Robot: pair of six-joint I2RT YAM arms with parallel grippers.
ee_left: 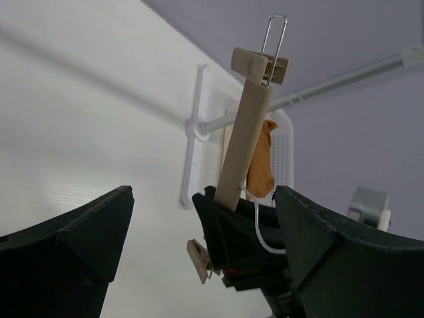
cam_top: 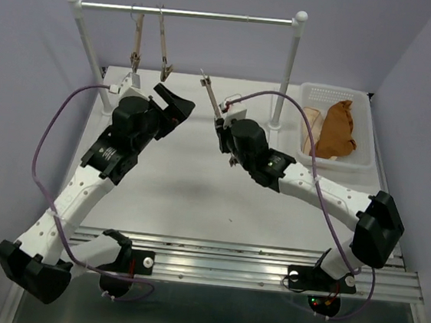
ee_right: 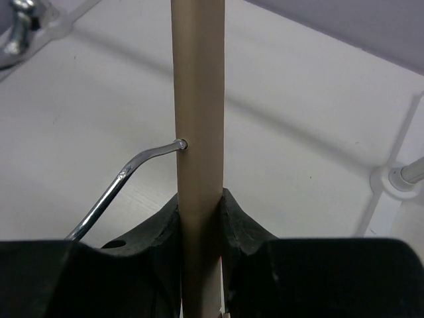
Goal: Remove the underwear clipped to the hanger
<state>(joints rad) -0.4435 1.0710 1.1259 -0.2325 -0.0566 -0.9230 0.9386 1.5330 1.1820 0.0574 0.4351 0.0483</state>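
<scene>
The hanger [cam_top: 211, 95] is a light-wood bar with a wire hook and end clips; nothing is clipped to it. My right gripper [cam_top: 223, 127] is shut on its bar and holds it tilted above the table. In the right wrist view the bar [ee_right: 199, 119] runs straight up between the jaws of the right gripper [ee_right: 200, 205], with the hook [ee_right: 119, 182] to the left. My left gripper [cam_top: 174, 105] is open and empty just left of the hanger, which also shows in the left wrist view [ee_left: 242, 146]. The rust-brown underwear [cam_top: 336, 129] lies in the white basket [cam_top: 358, 163], also seen from the left wrist [ee_left: 260, 162].
A white clothes rack [cam_top: 185, 12] stands at the back of the table, with two more clip hangers [cam_top: 137, 45] [cam_top: 164, 52] on its rail. Its right post [cam_top: 288, 69] stands beside the basket. A pale cloth [cam_top: 309, 125] lies in the basket too.
</scene>
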